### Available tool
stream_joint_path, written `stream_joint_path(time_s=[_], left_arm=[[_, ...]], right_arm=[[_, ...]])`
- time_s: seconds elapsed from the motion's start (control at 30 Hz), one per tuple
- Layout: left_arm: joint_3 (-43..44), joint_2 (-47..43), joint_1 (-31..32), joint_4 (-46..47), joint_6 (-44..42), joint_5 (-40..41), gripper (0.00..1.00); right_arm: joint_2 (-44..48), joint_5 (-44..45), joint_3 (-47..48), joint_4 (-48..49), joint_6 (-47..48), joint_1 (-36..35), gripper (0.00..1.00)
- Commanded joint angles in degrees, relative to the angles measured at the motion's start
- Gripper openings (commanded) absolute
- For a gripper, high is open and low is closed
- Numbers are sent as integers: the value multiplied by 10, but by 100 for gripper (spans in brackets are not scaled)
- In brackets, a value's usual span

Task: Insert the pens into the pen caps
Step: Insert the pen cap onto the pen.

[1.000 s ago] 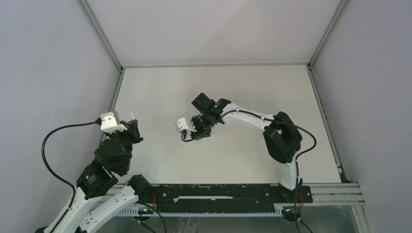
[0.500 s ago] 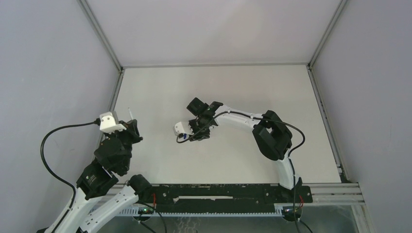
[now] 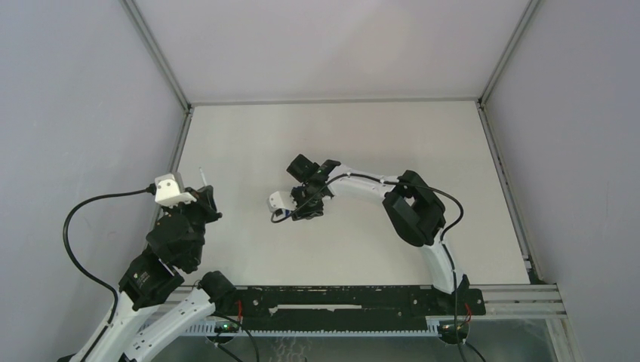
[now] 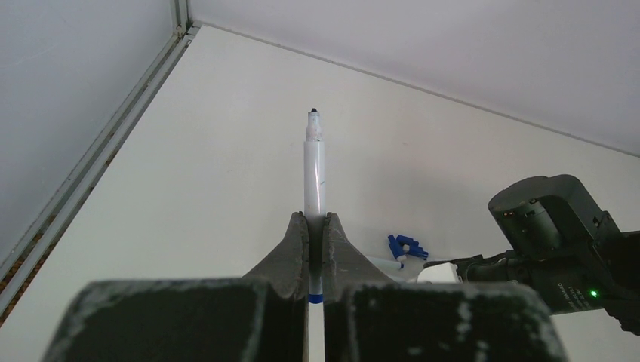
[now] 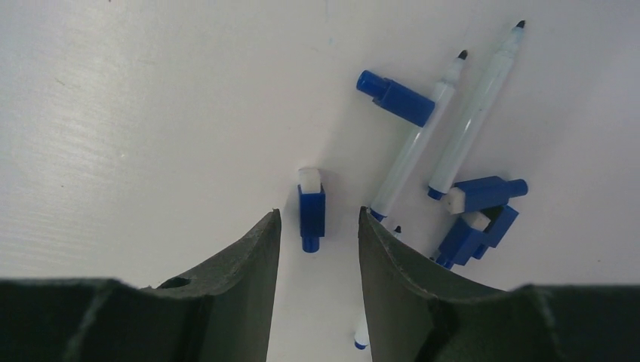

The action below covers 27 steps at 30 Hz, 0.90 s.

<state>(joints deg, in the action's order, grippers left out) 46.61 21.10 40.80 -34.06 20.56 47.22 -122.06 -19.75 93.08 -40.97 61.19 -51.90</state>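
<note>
We grip one pen on the left and straddle a cap on the right.
From above, the left gripper (image 3: 204,190) sits by the table's (image 3: 340,136) left edge and the right gripper (image 3: 294,213) mid-table. Left wrist: our fingers are clamped on a pen (image 4: 314,162), its tip pointing away. Right wrist: our fingers stand wide apart around a blue cap (image 5: 311,217) without touching it; other pens (image 5: 419,151) and more caps (image 5: 396,96) lie just to its right.
</note>
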Motion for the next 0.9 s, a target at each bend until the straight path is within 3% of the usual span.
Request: stream_joint_path(time_s=[0.0,0.87], left_arm=[[-9,9,-6,7,8,-10,0],[-10,11,-11,8,7,-17,0]], right_arm=[[-8,-2,35,13,-4,-7,50],[-50,-8,60,-25,4,-8,44]])
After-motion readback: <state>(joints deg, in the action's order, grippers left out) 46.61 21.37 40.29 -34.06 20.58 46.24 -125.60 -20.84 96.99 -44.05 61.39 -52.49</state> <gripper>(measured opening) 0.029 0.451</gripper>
